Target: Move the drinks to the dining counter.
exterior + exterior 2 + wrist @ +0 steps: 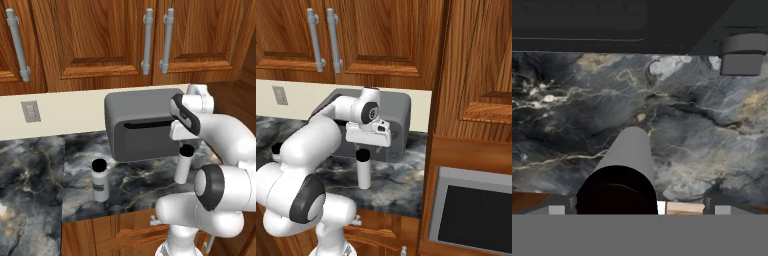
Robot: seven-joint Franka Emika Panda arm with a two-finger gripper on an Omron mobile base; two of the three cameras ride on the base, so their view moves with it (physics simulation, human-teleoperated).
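Note:
The slim plain bottle stands upright on the marbled worktop just in front of the grey microwave. My gripper hangs directly over its black cap, open, with a finger on either side of the cap and not touching it. The wider bottle with the grey-green label stands to the left near the worktop's front edge; in the right base view only its cap peeks from behind my arm. The dining counter is out of view.
The microwave sits close behind the slim bottle against the cream backsplash. Wooden wall cabinets hang overhead. A tall wooden cabinet with a built-in oven bounds the worktop on the right.

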